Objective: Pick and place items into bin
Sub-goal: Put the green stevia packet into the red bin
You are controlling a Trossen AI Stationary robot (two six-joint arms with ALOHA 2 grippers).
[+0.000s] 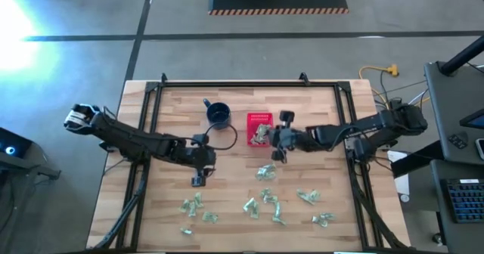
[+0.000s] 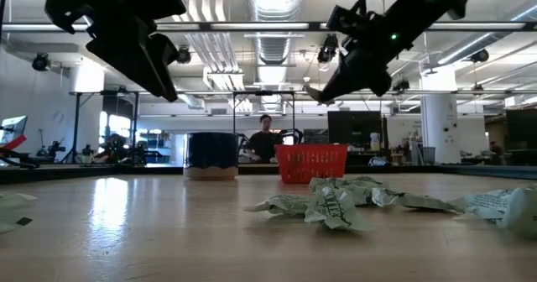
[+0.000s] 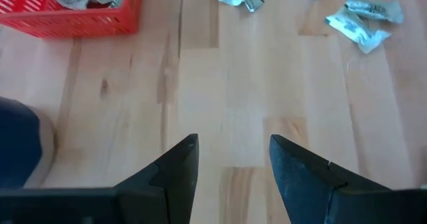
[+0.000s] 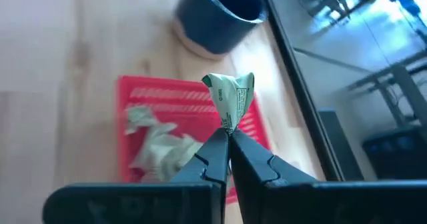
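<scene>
Fingers of right gripper [image 4: 229, 139] pinched on a green wrapper [image 4: 231, 95] above the red basket [image 4: 189, 97], left gripper [image 3: 231, 159] fingers spread apart, hovering over bare table [image 3: 247, 84] beside blue mug [image 1: 219, 115].

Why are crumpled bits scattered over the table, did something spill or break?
Nothing looks spilled or broken. The wrappers lie loose, apparently for sorting. A few are in the red basket; the right gripper holds one above it. The blue mug stands upright; the left gripper is open and empty.
</scene>
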